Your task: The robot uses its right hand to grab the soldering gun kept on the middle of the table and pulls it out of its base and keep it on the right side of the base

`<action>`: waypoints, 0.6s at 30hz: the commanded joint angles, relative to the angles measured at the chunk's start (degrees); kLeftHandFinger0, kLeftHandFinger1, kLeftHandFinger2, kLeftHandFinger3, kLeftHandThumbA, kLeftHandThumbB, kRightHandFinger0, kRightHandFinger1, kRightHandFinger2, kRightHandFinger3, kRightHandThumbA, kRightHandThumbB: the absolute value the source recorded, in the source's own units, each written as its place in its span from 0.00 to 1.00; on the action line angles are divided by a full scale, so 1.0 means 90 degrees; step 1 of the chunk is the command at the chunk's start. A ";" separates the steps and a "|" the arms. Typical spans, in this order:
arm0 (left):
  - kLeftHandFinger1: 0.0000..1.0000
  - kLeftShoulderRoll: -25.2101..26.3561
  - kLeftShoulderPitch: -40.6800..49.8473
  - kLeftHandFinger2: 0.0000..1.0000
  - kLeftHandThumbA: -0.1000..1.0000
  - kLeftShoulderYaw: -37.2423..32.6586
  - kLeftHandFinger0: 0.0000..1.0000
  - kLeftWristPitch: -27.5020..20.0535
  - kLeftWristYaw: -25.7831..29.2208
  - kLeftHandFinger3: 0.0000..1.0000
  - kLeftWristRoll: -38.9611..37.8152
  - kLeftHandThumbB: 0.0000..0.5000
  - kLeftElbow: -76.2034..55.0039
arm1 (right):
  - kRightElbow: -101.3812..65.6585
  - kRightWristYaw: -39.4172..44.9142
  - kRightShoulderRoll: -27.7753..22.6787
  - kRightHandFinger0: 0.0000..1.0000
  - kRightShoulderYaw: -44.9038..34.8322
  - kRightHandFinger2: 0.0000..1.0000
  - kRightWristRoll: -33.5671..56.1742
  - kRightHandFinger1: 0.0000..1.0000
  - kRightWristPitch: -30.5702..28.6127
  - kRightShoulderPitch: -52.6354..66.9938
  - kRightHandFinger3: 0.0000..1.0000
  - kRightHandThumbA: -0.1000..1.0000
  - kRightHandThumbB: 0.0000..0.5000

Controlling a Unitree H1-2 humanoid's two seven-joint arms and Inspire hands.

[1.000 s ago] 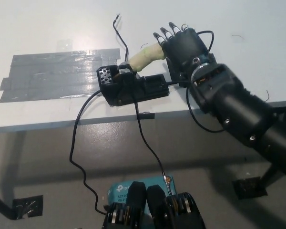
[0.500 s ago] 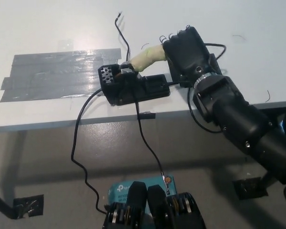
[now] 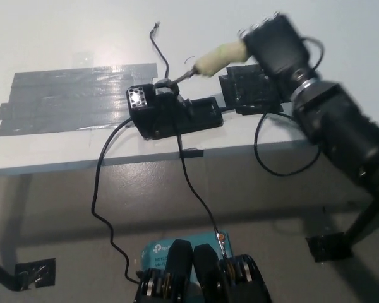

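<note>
White tabletop (image 3: 63,38) fills the upper frame above a grey floor, with a wide patch of grey tape (image 3: 69,101) stuck down at the left. Just right of the tape, near the table's front edge, sits the black base (image 3: 174,115), its cable (image 3: 104,189) trailing over the edge toward the floor. From the base's holder the soldering gun (image 3: 208,62) slants up and to the right, its metal tip at or just clear of the socket and its pale handle raised. At the far right, the black right hand (image 3: 271,38) is wrapped round the handle's upper end, gripping it; the picture is motion-blurred there. A black pad (image 3: 249,91) lies on the table beneath the arm. The left hand is out of view. The risk now: the tip could catch the holder and drag the light base, or the cord could snag and twist the tool in the grip.
</note>
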 commanded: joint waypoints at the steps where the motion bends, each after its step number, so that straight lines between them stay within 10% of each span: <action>1: 0.86 0.0167 -0.0039 1.00 0.75 0.0090 0.77 0.0158 -0.0146 1.00 -0.0044 0.38 -0.0150 | 0.0123 -0.0495 -0.0202 0.00 -0.0254 0.23 0.0015 0.00 -0.0104 -0.0597 0.29 0.18 0.41; 5: 0.87 0.0176 -0.0036 1.00 0.76 0.0093 0.78 0.0119 -0.0162 1.00 -0.0068 0.38 -0.0136 | 0.0116 -0.0533 -0.0289 0.00 -0.0381 0.20 0.0040 0.00 -0.0067 -0.0586 0.38 0.26 0.52; 9: 0.87 0.0202 0.0008 1.00 0.78 0.0068 0.79 0.0140 -0.0164 1.00 -0.0015 0.38 -0.0156 | 0.0052 -0.0699 -0.0357 0.00 -0.0597 0.12 0.0140 0.00 -0.0079 -0.0481 0.28 0.00 0.40; 14: 0.88 0.0225 0.0098 1.00 0.82 0.0097 0.79 0.0112 -0.0143 1.00 -0.0007 0.38 -0.0223 | 0.0048 -0.0684 -0.0231 0.00 -0.1293 0.15 0.0679 0.00 -0.0083 -0.0408 0.11 0.09 0.01; 17: 0.89 0.0232 0.0084 1.00 0.84 0.0096 0.82 0.0164 -0.0159 1.00 0.0005 0.37 -0.0233 | -0.0042 -0.0315 -0.0135 0.00 -0.1699 0.25 0.0938 0.00 0.0139 -0.0368 0.07 0.06 0.00; 18: 0.88 0.0232 0.0067 1.00 0.84 0.0088 0.80 0.0151 -0.0170 1.00 -0.0002 0.36 -0.0192 | -0.0125 -0.0176 -0.0100 0.00 -0.1781 0.24 0.0934 0.00 0.0350 -0.0299 0.22 0.00 0.23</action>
